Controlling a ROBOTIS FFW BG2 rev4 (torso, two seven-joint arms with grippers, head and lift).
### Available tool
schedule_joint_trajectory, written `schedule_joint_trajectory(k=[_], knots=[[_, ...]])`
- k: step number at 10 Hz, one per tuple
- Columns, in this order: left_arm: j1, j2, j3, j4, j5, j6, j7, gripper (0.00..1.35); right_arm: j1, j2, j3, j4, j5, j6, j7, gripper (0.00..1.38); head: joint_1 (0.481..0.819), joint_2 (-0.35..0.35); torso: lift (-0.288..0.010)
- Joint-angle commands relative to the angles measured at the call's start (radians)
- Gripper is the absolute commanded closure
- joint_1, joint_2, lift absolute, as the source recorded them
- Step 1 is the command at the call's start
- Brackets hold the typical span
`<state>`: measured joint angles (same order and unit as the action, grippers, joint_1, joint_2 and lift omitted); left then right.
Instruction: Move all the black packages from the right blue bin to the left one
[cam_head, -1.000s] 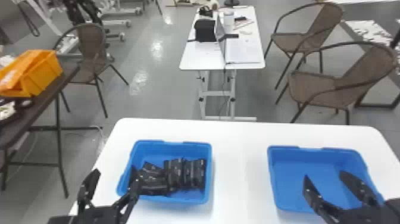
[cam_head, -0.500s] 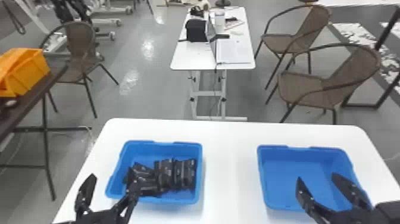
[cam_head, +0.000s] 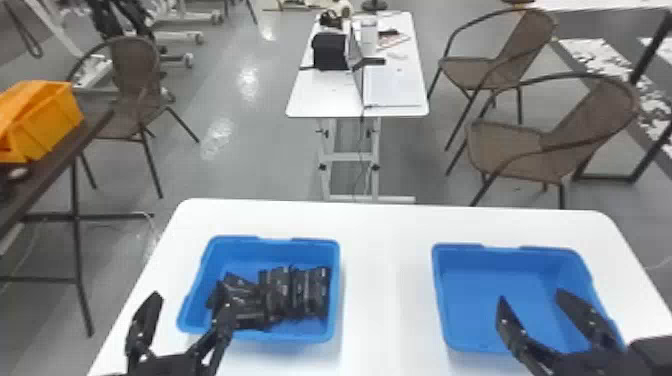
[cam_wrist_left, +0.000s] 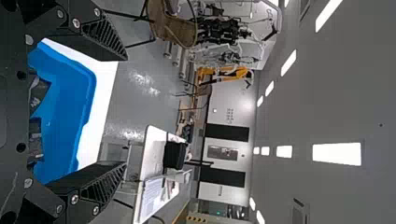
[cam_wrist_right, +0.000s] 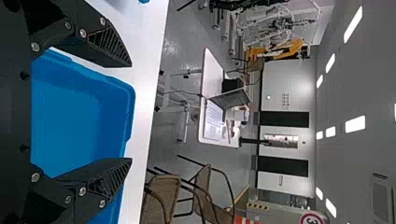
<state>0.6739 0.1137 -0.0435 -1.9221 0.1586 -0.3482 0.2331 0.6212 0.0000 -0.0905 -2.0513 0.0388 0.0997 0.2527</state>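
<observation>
In the head view, black packages (cam_head: 280, 295) lie bunched in the left blue bin (cam_head: 225, 250). The right blue bin (cam_head: 495, 285) has a bare floor. My left gripper (cam_head: 187, 305) stands open at the left bin's near left corner, one finger in front of the packages. My right gripper (cam_head: 532, 300) is open over the right bin. The left wrist view has packages (cam_wrist_left: 36, 95) in the left bin (cam_wrist_left: 70, 107), beyond the open left gripper (cam_wrist_left: 125, 112). In the right wrist view, the right bin (cam_wrist_right: 74, 116) lies beyond the open right gripper (cam_wrist_right: 131, 114).
Both bins stand on a white table (cam_head: 385, 280) with a gap between them. Beyond it are a second white table (cam_head: 395, 90) with a laptop, and brown chairs (cam_head: 540, 125). An orange bin (cam_head: 50, 120) sits on a dark table at the left.
The head view has shifted, so bins and room moved left in it. Both grippers stay open, and the packages keep their places in the left bin.
</observation>
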Motion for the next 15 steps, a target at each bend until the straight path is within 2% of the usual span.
schedule_joint_trajectory(k=[1,11,13,15], knots=[[-0.002,0.003,-0.001,0.000,0.001,0.000,0.000,0.25,-0.005,0.001,0.000,0.002,0.000,0.000,0.002,0.34,0.695,0.077,0.000],[-0.011,0.026,-0.007,0.000,0.006,-0.005,-0.005,0.25,-0.012,0.001,0.003,0.030,-0.011,-0.060,0.013,0.34,0.695,0.081,0.000],[-0.010,0.037,-0.012,0.000,0.007,-0.008,-0.005,0.25,-0.012,0.001,0.003,0.043,-0.019,-0.080,0.013,0.34,0.695,0.080,0.000],[-0.010,0.035,-0.010,0.000,0.009,-0.005,-0.005,0.25,-0.011,0.001,0.003,0.048,-0.028,-0.084,0.013,0.34,0.695,0.079,0.000]])
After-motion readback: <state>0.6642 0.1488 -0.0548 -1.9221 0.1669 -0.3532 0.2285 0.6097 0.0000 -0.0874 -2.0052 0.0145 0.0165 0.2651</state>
